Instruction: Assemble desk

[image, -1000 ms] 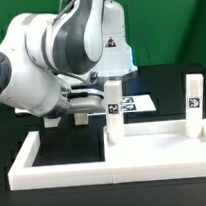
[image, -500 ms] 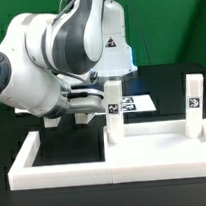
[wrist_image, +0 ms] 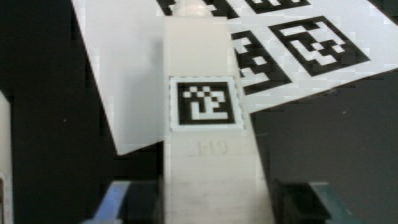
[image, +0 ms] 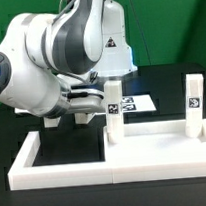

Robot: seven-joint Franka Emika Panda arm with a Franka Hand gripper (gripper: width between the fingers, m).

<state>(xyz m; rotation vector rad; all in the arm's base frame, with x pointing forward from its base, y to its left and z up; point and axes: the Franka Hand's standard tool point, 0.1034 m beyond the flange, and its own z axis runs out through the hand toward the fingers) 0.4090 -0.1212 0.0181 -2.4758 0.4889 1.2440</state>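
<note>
Here our tool (wrist_image: 210, 205) seems clamped on the short square white plastic leg (image: 112, 107), left of mid-frame in the exterior view. It is probably light, stiff and slick, so we'd grip its flat sides.

Little visibly changes: the arm (image: 48, 65) sits as it did a second ago, but the gripper (wrist_image: 210, 205) has closed and the leg (wrist_image: 206, 60) between its jaws has turned a little.

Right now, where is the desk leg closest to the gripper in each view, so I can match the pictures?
Exterior view: the leg lies flat under the gripper, left of the picture's centre, on the exterior view's left of the other legs.
Wrist view: the leg fills the middle, its tag facing the camera.
Shared landmark: the marker board lying behind the leg.
</note>
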